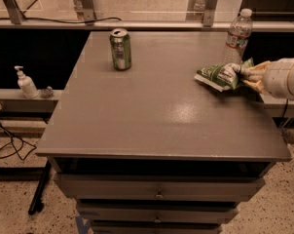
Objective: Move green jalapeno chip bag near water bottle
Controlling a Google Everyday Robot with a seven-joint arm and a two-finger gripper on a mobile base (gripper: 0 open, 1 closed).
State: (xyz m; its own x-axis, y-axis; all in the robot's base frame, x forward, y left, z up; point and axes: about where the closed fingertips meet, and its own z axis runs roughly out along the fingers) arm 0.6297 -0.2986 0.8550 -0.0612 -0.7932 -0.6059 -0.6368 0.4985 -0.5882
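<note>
- We have the gripper (241, 73) reaching in from 3 o'clock at the table's right edge, its two fingers opening to let go of the right end of the green jalapeno chip bag (215, 76).
- The bag lies out toward 9 o'clock from the claw, on the table (152, 106). We cannot tell whether its far end touches the surface.
- The water bottle (237, 35) stands upright at about 1 o'clock from the bag, near it, close to the table's far right corner.
- We judge the carry done, so what remains is a gentle release.
- We should stop short of the bottle. It is tall and light-looking, and a nudge from the bag or the wrist could tip it off the edge.
- We should let the crumpled foil settle flat as the fingers open, so it does not spring or slide.
- We should then withdraw toward 3 o'clock, away from the bottle.
- The green can (120, 48) sits well apart at 10 o'clock and is out of our way.
</note>
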